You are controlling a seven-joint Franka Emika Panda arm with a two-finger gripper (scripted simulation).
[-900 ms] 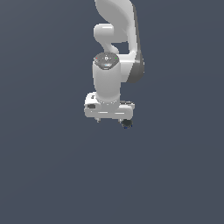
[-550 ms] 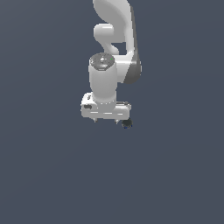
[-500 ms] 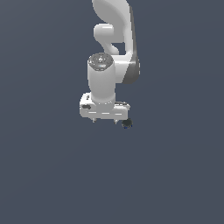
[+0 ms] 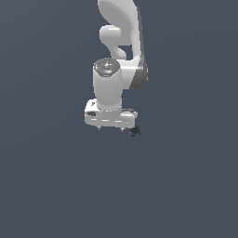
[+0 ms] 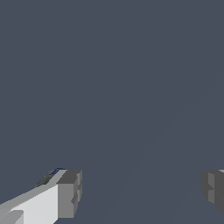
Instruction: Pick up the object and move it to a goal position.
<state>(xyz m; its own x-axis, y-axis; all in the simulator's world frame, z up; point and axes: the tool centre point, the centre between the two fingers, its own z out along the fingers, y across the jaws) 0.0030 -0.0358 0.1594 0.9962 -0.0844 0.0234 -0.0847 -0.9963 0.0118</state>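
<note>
Tin (image 4: 135,132) sits outside our gripper (image 4: 110,126), at about four o'clock from it in the exterior view, just beyond one finger (image 5: 69,194); jaws stand spread wide, holding nothing, so we must shift sideways.

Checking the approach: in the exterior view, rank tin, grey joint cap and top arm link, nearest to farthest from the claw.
1. Tin, beside the claw, exterior view's right.
2. Grey joint cap, above.
3. Top arm link, highest.
</note>
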